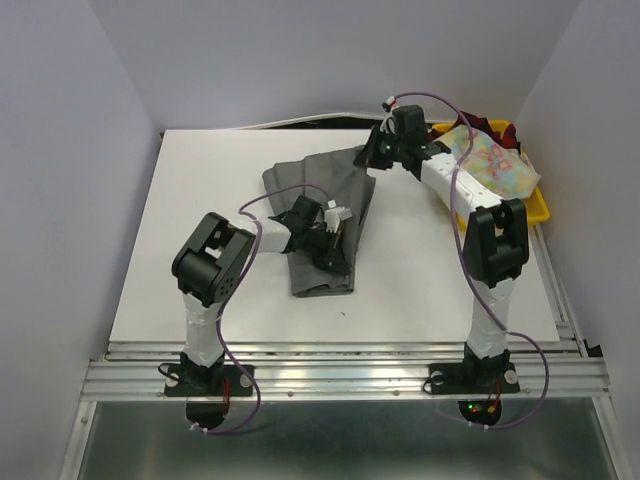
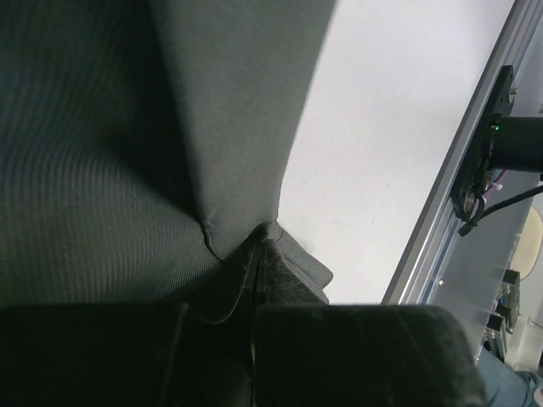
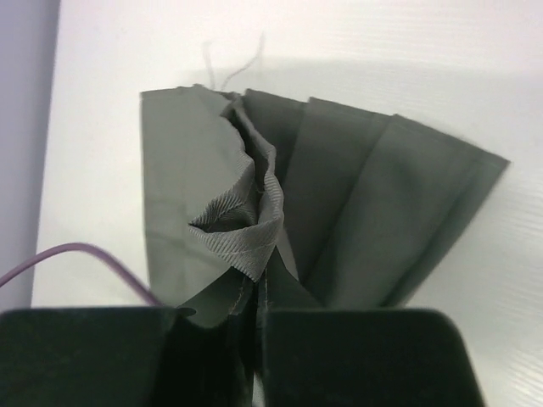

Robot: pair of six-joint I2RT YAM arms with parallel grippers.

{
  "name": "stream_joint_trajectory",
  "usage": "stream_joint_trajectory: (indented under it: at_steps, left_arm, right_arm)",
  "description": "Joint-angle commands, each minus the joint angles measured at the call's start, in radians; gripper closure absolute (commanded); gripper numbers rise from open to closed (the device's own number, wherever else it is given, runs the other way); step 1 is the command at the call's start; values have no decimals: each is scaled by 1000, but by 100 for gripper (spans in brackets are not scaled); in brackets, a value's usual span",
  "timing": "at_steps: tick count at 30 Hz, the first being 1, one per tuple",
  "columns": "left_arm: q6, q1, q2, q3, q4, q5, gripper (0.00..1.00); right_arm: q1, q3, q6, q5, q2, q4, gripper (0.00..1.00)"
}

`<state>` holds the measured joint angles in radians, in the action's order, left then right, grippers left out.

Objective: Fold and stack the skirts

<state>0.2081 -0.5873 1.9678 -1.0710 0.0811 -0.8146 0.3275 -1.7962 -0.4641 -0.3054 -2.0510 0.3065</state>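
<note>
The grey pleated skirt [image 1: 325, 200] lies partly folded in the middle of the white table. My left gripper [image 1: 335, 240] is shut on the grey skirt's near right edge [image 2: 293, 263], its cloth pinched between the jaws. My right gripper [image 1: 372, 152] is shut on the grey skirt's ribbed waistband [image 3: 246, 237] at the far right corner, lifting it slightly. The floral skirt [image 1: 495, 160] lies in the yellow tray at the back right, with a bit of the red plaid skirt [image 1: 520, 140] showing beside it.
The yellow tray [image 1: 535, 210] stands at the table's right edge, behind my right arm. A metal rail [image 1: 340, 375] runs along the near edge. Grey walls close in both sides of the white table [image 1: 200, 220].
</note>
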Motion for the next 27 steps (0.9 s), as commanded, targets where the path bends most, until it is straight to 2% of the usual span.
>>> stream_joint_trajectory:
  at_steps: [1, 8, 14, 16, 17, 19, 20, 22, 23, 25, 27]
  left_arm:
    - [-58, -20, 42, 46, -95, 161, 98]
    - [-69, -29, 28, 48, -103, 170, 98]
    - [-81, -32, 5, 56, -112, 175, 98]
    - [-105, -32, -3, 51, -135, 181, 95]
    - [-121, -32, -20, 48, -159, 186, 93]
    - [-172, -34, -44, 43, -191, 192, 90]
    - [-193, -35, -72, 39, -236, 190, 88]
    - [-258, -43, -124, 28, -277, 198, 78]
    - [-277, -51, -147, 20, -317, 198, 68]
    - [-305, -63, -222, 3, -342, 206, 57]
    - [-349, -89, -269, -32, -388, 207, 33]
  right_arm:
    - [-68, 43, 48, 103, -61, -99, 99]
    - [-79, -25, 56, 80, -233, -159, 99]
    - [-79, -80, 113, 161, -308, -182, 99]
    - [-79, -118, 131, 135, -325, -155, 86]
    - [-79, -130, 140, 118, -325, -144, 71]
    - [-79, -150, 171, 103, -302, -115, 49]
    - [-79, -161, 186, 97, -291, -101, 42]
    - [-79, -190, 225, 88, -259, -49, 37]
    - [-79, -227, 240, 81, -249, -31, 25]
    - [-79, -262, 277, 57, -216, 19, 14]
    - [-79, -285, 289, -10, -192, 32, 9]
